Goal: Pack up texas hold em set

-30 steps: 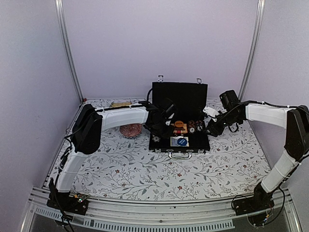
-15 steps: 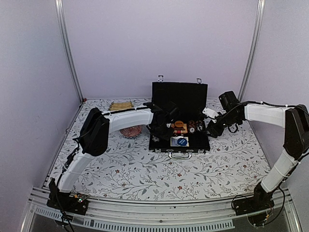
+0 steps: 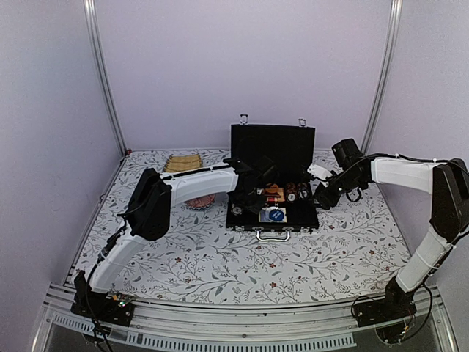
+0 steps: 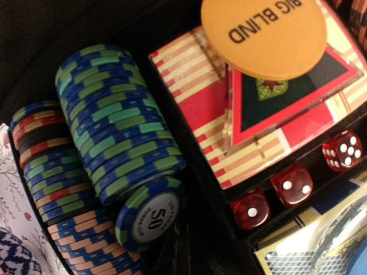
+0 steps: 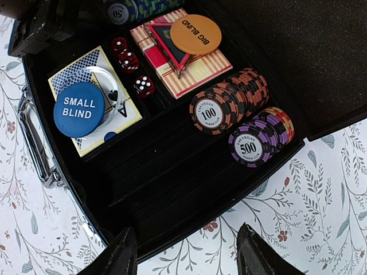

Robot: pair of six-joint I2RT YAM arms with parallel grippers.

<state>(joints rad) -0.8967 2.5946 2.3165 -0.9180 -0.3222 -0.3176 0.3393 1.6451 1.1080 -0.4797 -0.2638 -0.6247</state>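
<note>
Case point(image 3: 272, 150) open, lid upright, at the middle of the table's point(image 3: 220, 257) far edge. Left gripper point(image 3: 252, 199) closed tight over the case's left end, above the blue-green chips point(image 4: 120, 126); can't tell if it holds anything. Right gripper point(image 5: 184, 249) fingers apart, empty, at the case's right rim. Inside: orange disc point(image 5: 195, 34) overlapping red triangle point(image 5: 167, 41) on a deck; blue disc point(image 5: 79, 109) on another; dice point(image 5: 129, 60) between.

Bare slots point(image 5: 172, 175) along the briefcase point(image 5: 195, 197) wall lie open; chip stacks point(image 5: 232, 103) block their far end.
</note>
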